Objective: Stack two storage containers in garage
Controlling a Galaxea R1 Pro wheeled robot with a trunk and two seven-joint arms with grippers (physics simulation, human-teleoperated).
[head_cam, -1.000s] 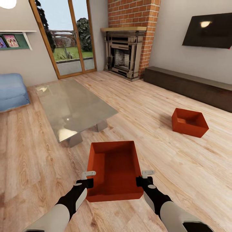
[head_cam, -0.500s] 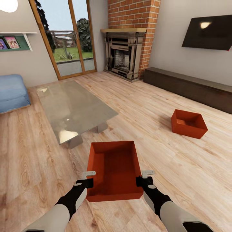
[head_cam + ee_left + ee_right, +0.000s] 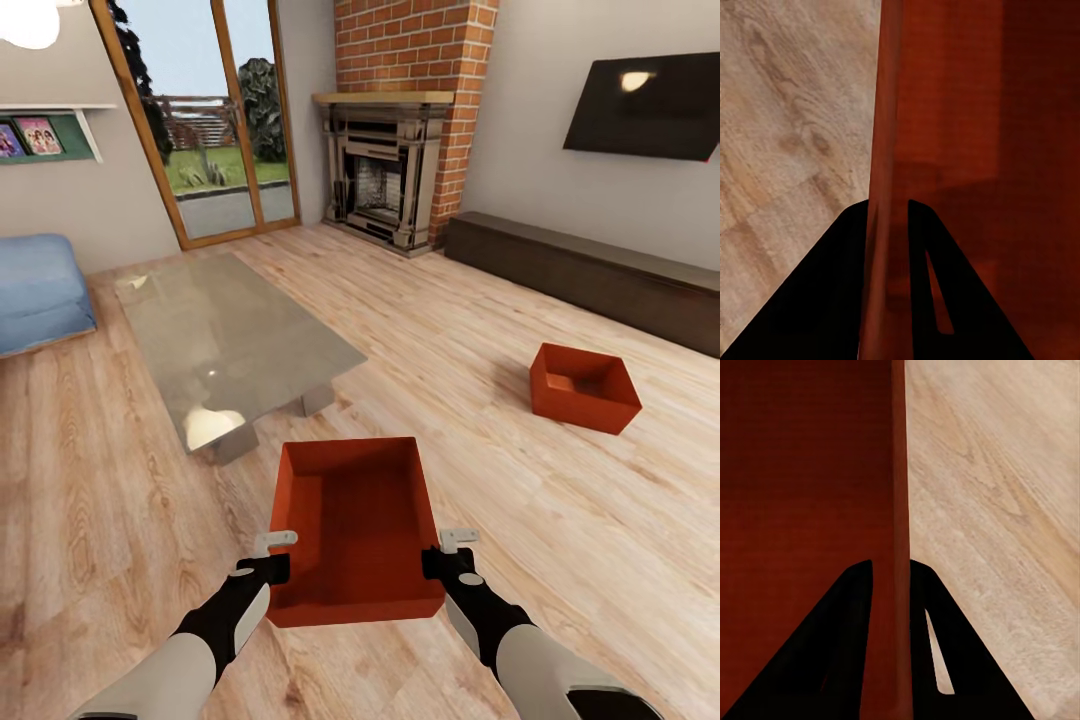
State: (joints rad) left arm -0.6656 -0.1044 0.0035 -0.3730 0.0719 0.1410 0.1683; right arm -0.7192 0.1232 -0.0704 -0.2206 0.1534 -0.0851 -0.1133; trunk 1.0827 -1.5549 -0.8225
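The left claw (image 3: 278,553) and right claw (image 3: 452,548) each pinch a side wall of the box (image 3: 357,525) between them, so both should stay level and move together.

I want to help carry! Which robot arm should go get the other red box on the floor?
Right, probably: the other box lies on that side. But the right claw and left claw each pinch the held box.

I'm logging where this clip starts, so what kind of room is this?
Most likely a living room: a red-brick fireplace, a wall TV, and a glass coffee table on light wood plank flooring.
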